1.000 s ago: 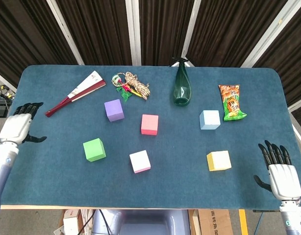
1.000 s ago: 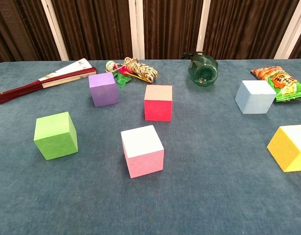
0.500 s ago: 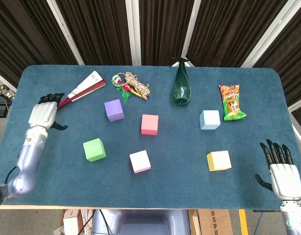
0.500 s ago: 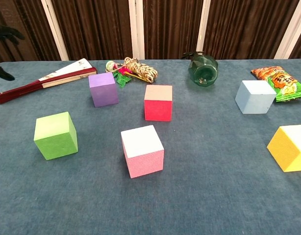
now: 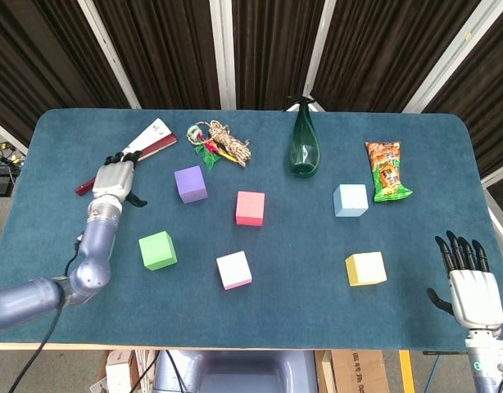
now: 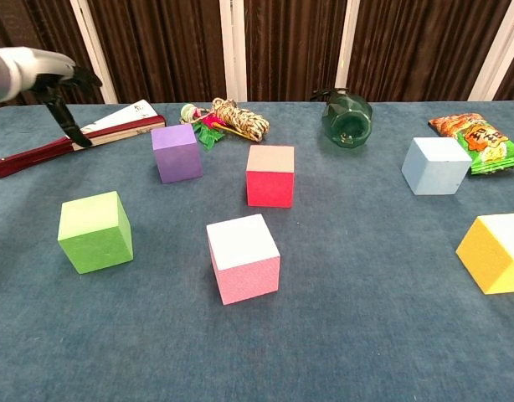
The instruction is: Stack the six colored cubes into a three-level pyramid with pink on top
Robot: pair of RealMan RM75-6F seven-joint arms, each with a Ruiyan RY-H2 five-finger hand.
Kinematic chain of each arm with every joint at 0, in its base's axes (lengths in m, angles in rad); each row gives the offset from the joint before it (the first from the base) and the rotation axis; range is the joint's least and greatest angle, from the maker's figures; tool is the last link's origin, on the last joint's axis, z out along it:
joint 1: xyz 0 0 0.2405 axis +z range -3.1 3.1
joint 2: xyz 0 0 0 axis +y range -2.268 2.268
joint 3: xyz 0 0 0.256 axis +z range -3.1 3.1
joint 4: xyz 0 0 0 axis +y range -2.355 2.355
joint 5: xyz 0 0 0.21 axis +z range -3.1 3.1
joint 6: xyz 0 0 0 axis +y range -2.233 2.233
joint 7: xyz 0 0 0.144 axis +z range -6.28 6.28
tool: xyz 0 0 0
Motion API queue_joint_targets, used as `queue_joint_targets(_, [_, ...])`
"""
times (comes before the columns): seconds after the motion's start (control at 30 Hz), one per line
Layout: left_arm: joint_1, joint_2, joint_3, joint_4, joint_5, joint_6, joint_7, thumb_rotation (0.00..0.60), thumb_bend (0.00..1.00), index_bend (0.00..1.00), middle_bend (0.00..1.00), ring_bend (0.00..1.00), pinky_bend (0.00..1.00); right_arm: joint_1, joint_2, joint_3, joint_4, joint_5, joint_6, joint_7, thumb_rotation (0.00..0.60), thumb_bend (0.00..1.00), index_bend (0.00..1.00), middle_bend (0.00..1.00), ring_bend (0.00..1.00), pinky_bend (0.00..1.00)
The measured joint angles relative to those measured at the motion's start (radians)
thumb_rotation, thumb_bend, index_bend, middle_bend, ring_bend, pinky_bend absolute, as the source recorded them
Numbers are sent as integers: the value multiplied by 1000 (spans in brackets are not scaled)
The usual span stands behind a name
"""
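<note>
While six cubes lie scattered and unstacked on the blue table [image 5: 63,139], the left hand [image 5: 115,178] hovers at the left of the head view over the folded fan [image 5: 153,137], fingers spread and holding nothing. The chest view catches that hand at the upper left of the frame, its dark fingertips [image 6: 73,130] hanging above the fan's red handle. The right hand [image 5: 469,282] sits at the lower right corner of the head view, above the table, fingers apart and upright, also empty.

The pink cube [image 5: 234,269] rests low in the centre of the head view, with the red cube [image 5: 250,208] above it and the purple cube [image 5: 191,183] up and to the left of that. The green cube [image 5: 157,250] sits left of the pink one, just beside the left forearm. To the right, the pale blue cube [image 5: 351,200] lies near a snack packet [image 5: 387,170], and the yellow cube [image 5: 365,268] sits below it, toward the right hand. None of the cubes touch.

Along the upper part of the table lie a coil of rope [image 5: 221,143] with green and red trim and a dark green bottle [image 5: 304,144] on its side.
</note>
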Motion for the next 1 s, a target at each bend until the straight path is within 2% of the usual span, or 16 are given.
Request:
queue_joint_targets(0.17, [-60,-98,-6,104,-62,5,35,600,181,110,105,0,48,0,-1,2,2,7,-1,-4,600,240,86,1,58,36])
queue_joint_targets(0.43, [-119,-225,-33,247,-96,-11,45,600,181,156,151,0,48,6,-4,5,7,16,-10,-7,600,240,87,1,58,36])
queue_joint_targets(0.7, [-163,-300,-62,317,-77,-14,44,600,181,183,191,0,59,6,-4,6,6,19,-7,-9,600,240,86,1,58,36])
queue_joint_targets(1.0, [-197,-366,-87,384,-85,-2,76,600,229,208,221,0,59,2,2,5,3,14,2,2,600,240,86,1,58,36])
